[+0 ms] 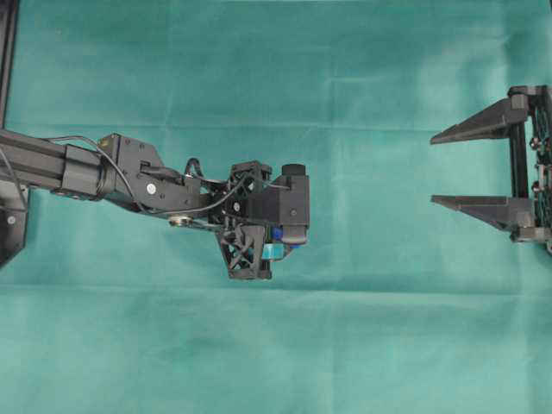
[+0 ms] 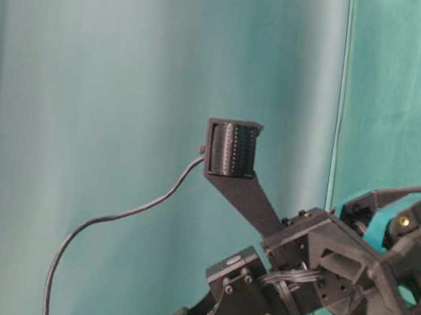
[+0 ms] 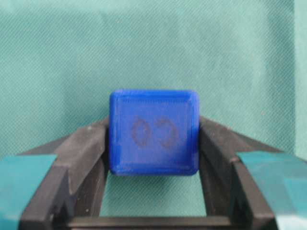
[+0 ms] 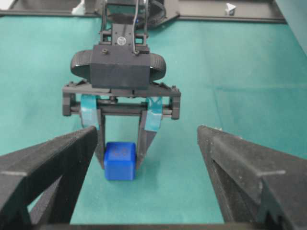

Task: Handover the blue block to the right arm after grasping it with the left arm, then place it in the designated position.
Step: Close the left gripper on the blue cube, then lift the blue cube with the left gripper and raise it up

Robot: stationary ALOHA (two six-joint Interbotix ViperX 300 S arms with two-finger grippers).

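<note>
The blue block [image 3: 153, 139] is a small bright blue cube with a faint dark figure on its top face. My left gripper [image 4: 120, 160], with teal tape bands, points down at the green cloth, and its two fingers press the cube's opposite sides. In the right wrist view the blue block [image 4: 119, 160] appears to rest on the cloth. From overhead only a blue sliver of the block [image 1: 278, 234] shows under the left wrist. My right gripper [image 1: 434, 169] waits far to the right, open and empty, pointing at the left gripper. The designated position is out of view.
Green cloth [image 1: 371, 328] covers the whole table. A black frame rail [image 1: 7, 52] runs along the left edge. The left arm [image 2: 334, 270] and its wrist camera [image 2: 232, 148] show in the table-level view. Bare cloth lies between the two grippers.
</note>
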